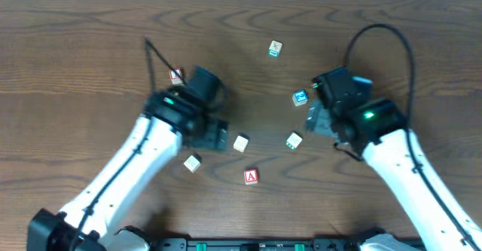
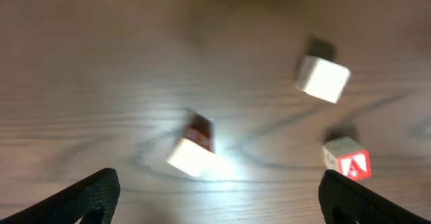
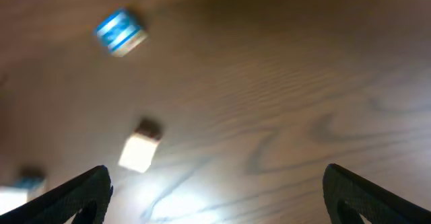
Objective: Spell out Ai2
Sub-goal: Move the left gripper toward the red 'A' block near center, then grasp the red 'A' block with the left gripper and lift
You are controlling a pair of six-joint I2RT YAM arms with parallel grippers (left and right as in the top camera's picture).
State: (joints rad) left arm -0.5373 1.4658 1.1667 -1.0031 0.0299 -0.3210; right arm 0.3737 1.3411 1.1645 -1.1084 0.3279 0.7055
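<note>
The A cube [image 1: 251, 176] lies on the counter [image 1: 75, 40] toward 6 o'clock, with the blue cube [image 1: 300, 97] at its 1 o'clock and a red-marked cube [image 1: 176, 75] at its 11 o'clock, while the left fingers [image 2: 94, 196] and right fingers [image 3: 87, 190] are spread wide, holding nothing.

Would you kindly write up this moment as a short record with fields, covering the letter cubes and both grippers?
A cube: lies nearest the robot's base, red A facing up, untouched
blue cube: just beside the right arm's wrist, untouched
red-marked cube: behind the left arm, letter not readable
plain cube: between the two arms
left gripper: open, empty, above the table
right gripper: open, empty, above the table
spelling: not begun, the three cubes lie far apart
</note>
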